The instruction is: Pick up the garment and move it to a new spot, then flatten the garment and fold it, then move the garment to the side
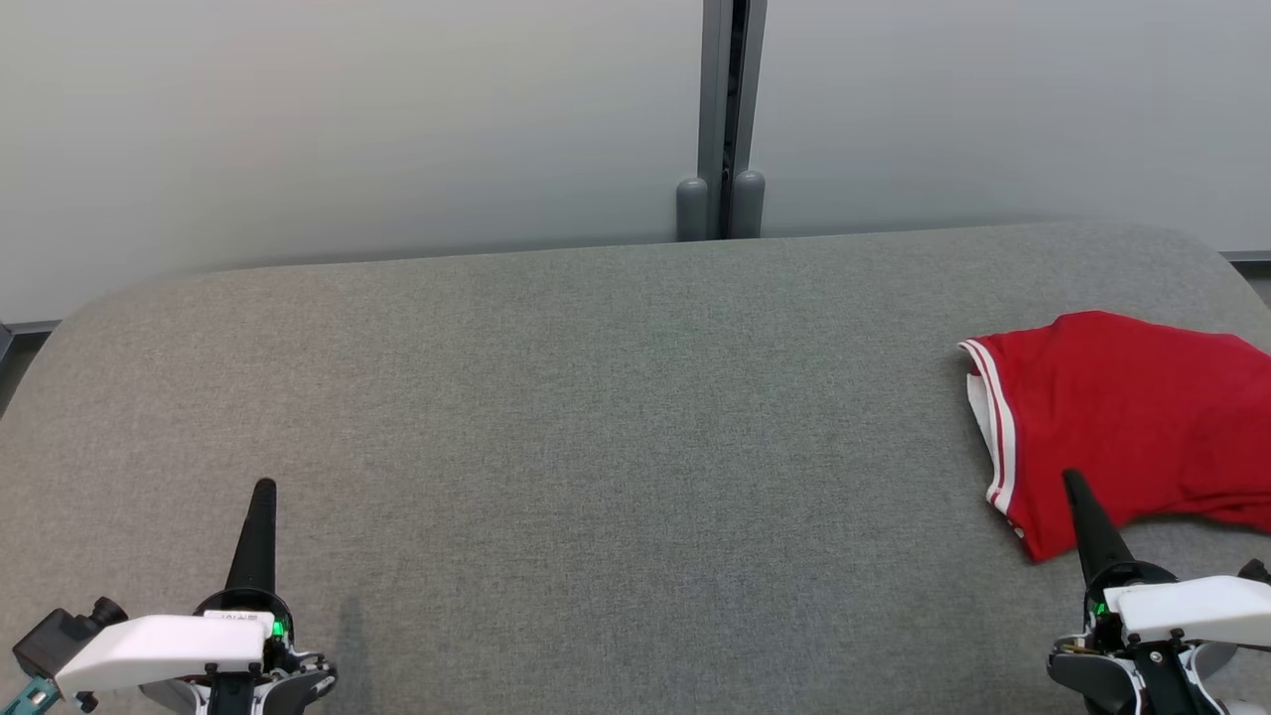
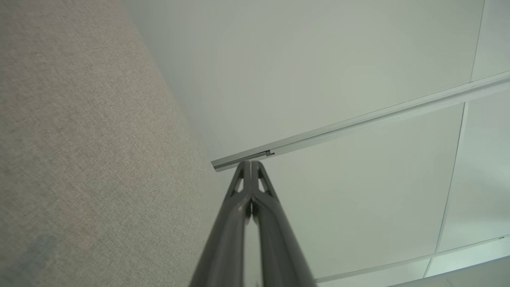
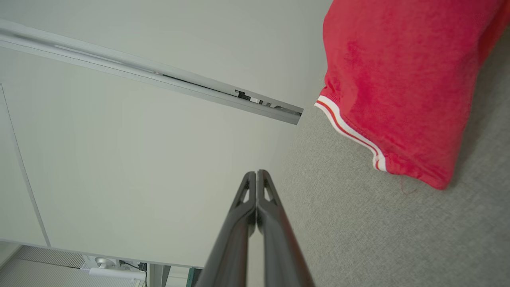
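Garment (image 1: 1132,417) lies beyond my right pincer (image 1: 1072,481), fingers together, empty, at the near edge of the grey table (image 1: 596,397), like my left pincer (image 1: 264,487); compact at the table's right end, it looks folded, set aside, nothing left.

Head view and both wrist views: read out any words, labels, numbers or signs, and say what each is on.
No text here is legible.
Small label at the base of the left gripper: too small to read.
Red garment: no print or tag showing, only white striped trim.
Dark marks in the wall rail: too blurred to tell if lettering.
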Motion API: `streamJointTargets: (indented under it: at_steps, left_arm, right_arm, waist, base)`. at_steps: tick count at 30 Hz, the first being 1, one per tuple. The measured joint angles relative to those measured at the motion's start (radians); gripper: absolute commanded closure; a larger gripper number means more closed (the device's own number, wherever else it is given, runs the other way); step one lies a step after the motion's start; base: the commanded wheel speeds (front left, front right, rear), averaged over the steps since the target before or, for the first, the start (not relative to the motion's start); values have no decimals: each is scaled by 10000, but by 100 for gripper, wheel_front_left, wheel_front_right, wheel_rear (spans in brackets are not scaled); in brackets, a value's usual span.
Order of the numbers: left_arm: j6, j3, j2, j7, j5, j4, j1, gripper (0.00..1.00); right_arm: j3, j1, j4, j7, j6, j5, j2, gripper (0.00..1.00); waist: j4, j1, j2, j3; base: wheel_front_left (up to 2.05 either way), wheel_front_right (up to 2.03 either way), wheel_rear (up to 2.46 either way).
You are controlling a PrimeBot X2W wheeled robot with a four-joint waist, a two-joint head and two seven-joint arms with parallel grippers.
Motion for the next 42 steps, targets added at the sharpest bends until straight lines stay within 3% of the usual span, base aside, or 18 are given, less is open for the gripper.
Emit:
streamJointTargets:
  at_steps: [42]
  left_arm:
    - [-150,86,27,732,-2638,-6,-411,100]
  right_arm:
    - [-646,-56,-232,744,0,2644,54,100]
  waist:
    - [217,0,0,71]
  base:
    - [0,0,0]
